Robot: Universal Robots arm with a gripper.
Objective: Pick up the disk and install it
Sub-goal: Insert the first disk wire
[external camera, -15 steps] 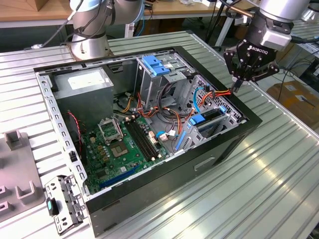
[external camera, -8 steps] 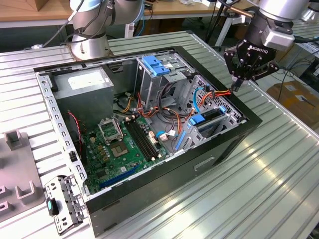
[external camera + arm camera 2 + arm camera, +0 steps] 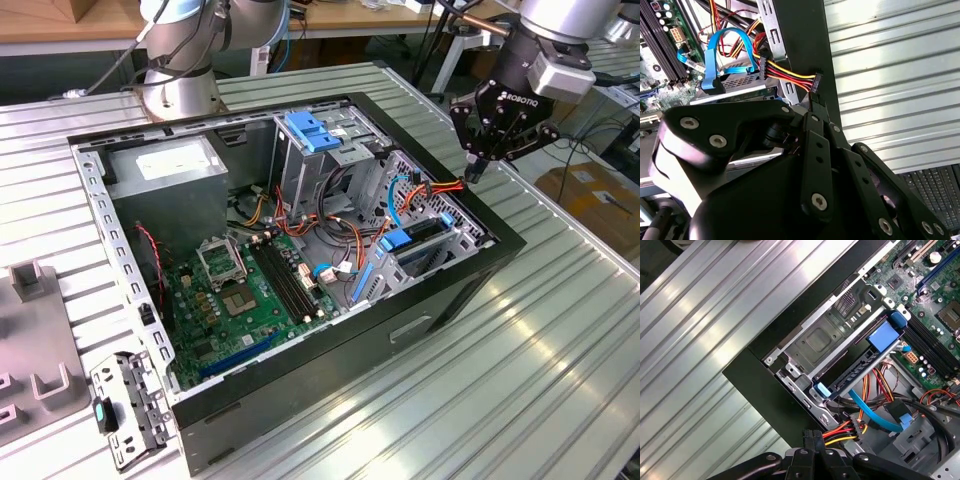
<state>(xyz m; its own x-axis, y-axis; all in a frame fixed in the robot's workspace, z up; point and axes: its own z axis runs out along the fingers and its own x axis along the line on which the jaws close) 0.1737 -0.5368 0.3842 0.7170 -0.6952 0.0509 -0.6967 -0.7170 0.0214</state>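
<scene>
Jaws clamp the wire connector (image 3: 816, 81) at the case rim (image 3: 760, 385), beside a blue cable (image 3: 870, 411).

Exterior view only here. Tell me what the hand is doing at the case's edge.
Observer: In the second wrist view the hand is shut on a black plug ending red, yellow and black wires.
Operator: Place the plug against the case.
Observer: It sits over the case's black rim; the wires stretch back inside.
Operator: Report what lies by those wires.
Observer: In the first wrist view, a flat blue cable runs beside them.
</scene>
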